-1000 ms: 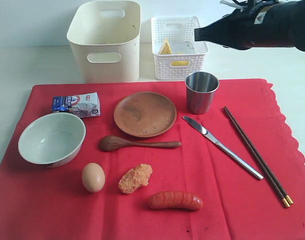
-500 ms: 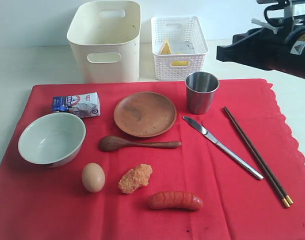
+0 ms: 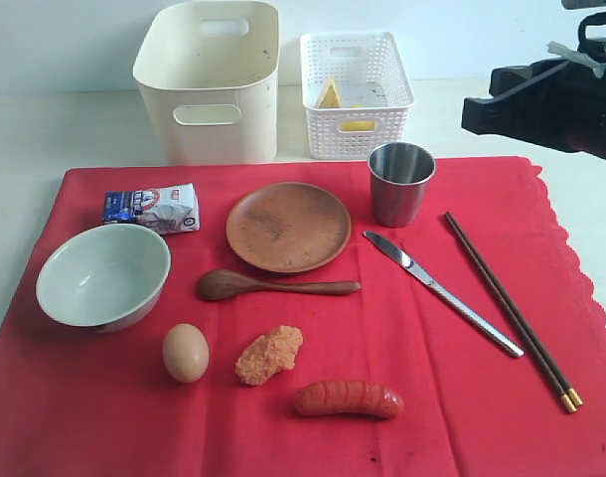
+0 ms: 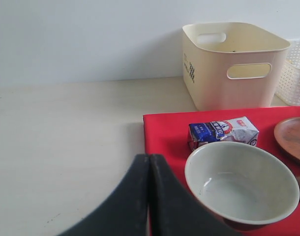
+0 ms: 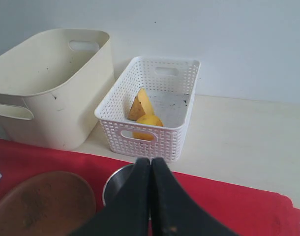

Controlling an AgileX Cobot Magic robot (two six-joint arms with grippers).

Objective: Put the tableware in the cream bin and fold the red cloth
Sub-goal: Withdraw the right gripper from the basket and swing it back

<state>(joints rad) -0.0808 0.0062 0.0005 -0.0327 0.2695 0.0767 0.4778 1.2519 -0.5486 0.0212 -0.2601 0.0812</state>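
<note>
All my tableware sits on the red cloth (image 3: 462, 417), none of it in the cream bin (image 3: 209, 84) beyond the cloth's far edge. The steel cup (image 3: 400, 182) stands upright, mouth up; the knife (image 3: 442, 293) lies on a diagonal, blade tip toward the cup, handle toward the near right. The chopsticks (image 3: 510, 310) run almost parallel beside it, gold tips at the near end; the spoon (image 3: 276, 285) lies crosswise, bowl end left, just below the plate (image 3: 288, 227). Over the last second my right arm has drawn back rightward from above the white basket (image 3: 356, 94). The right gripper (image 5: 150, 164) is pressed closed on nothing, up and to the right of the cup; I judge the tableware untouched, with the cup likeliest first. The left gripper (image 4: 149, 162) is likewise closed and empty, beside the bowl (image 4: 241, 184).
</note>
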